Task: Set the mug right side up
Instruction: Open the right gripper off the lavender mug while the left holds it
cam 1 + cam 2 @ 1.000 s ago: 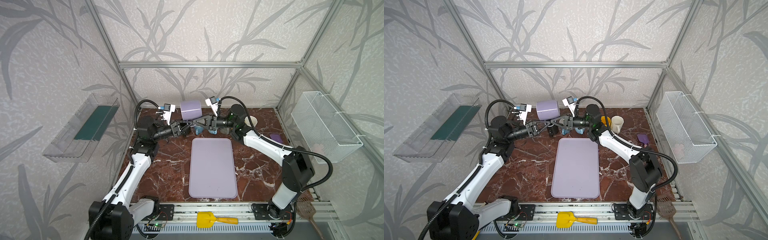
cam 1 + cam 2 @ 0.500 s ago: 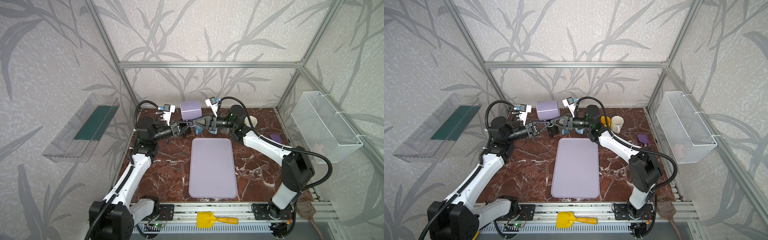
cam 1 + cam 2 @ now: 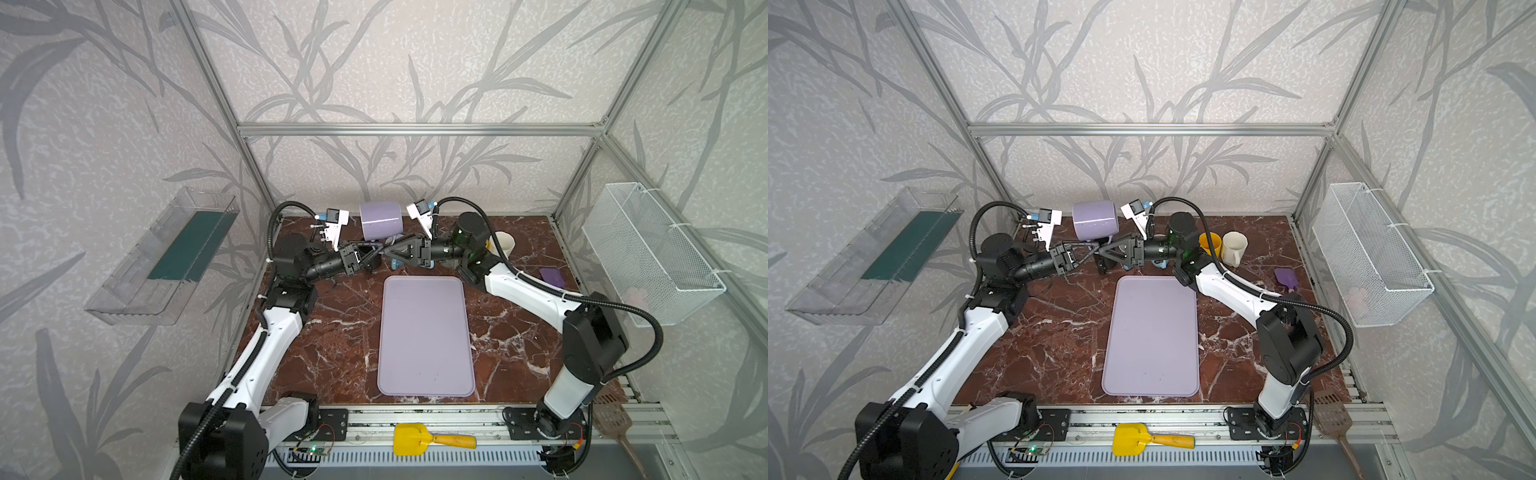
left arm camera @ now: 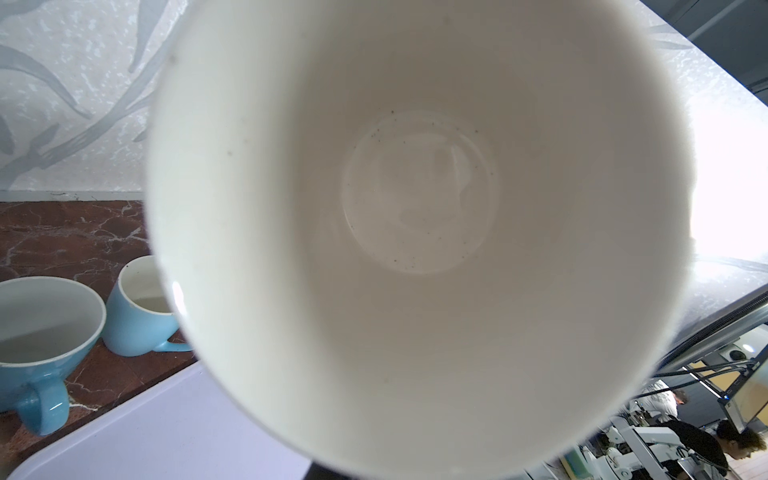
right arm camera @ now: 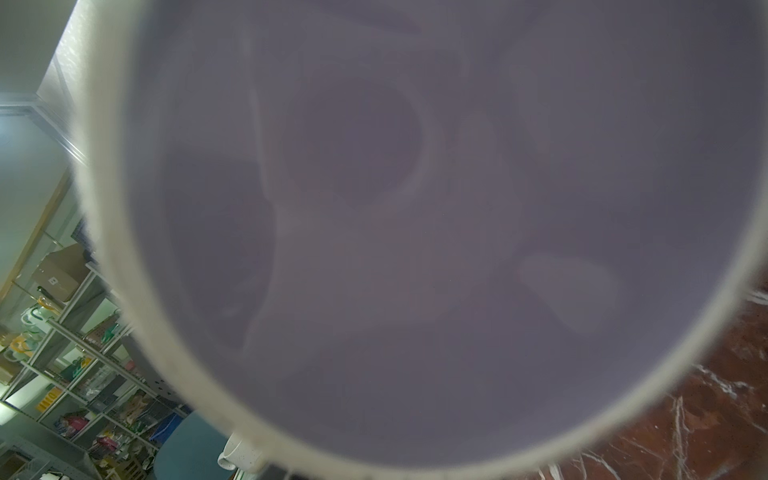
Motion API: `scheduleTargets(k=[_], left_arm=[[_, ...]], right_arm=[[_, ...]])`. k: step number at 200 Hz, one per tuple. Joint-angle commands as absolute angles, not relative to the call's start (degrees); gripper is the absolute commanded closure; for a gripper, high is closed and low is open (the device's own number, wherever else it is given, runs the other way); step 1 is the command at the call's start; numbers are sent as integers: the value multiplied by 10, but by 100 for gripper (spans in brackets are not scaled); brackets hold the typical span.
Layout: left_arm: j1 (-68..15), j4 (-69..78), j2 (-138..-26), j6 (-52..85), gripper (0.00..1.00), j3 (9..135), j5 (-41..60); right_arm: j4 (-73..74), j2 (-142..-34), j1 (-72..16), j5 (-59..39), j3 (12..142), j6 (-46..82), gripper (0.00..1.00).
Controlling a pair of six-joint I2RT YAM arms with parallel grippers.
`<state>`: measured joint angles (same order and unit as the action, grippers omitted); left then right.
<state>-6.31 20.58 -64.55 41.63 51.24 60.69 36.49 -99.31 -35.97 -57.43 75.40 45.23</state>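
The lilac mug (image 3: pixel 380 220) is held clear of the counter (image 3: pixel 340 324) in the upper middle of both top views, tipped on its side with its handle underneath. Its white inside is turned toward the left wrist camera and its lilac base toward the right wrist camera. Both wrist views are almost filled by it, so no fingers can be seen there. The left gripper (image 3: pixel 377 252) is closed on the lilac mug at the handle, just under the body. The right gripper (image 3: pixel 391 252) is set tip to tip against it from the right of the frame; whether its fingers are parted or closed cannot be told. Below them, in the middle of the frame, a lilac tray (image 3: pixel 426 332) is laid flat on the counter. A small blue mug (image 4: pixel 137 307) and a wider blue cup (image 4: pixel 45 332) are seen upright near the tray's edge in the left wrist view; in the top views they are mostly hidden under the right gripper. At the upper right of the counter a cream mug (image 3: pixel 503 245) is stood just beside a yellow mug (image 3: pixel 1209 243), which is partly covered by the right arm's cable. A small purple utensil (image 3: pixel 552 276) is laid further right. A yellow scoop (image 3: pixel 415 439) is placed on the bottom rail, and a wire basket (image 3: pixel 648 253) is hung on the right wall.
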Motion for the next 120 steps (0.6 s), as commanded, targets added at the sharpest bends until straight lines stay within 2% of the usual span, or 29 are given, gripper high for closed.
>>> scheduleTargets(k=[1, 51, 80, 120], left_arm=[[-57, 238, -626, 397, 100, 516, 592], [-40, 158, -650, 349, 100, 513, 523], [-28, 69, -676, 321, 100, 528, 448], [-12, -1, -699, 312, 100, 553, 395]], right_arm=[[364, -986, -350, -569, 736, 443, 60], [388, -956, -310, -521, 671, 470, 60], [405, -952, -297, -520, 653, 485, 60], [389, -942, -293, -519, 643, 471, 60]])
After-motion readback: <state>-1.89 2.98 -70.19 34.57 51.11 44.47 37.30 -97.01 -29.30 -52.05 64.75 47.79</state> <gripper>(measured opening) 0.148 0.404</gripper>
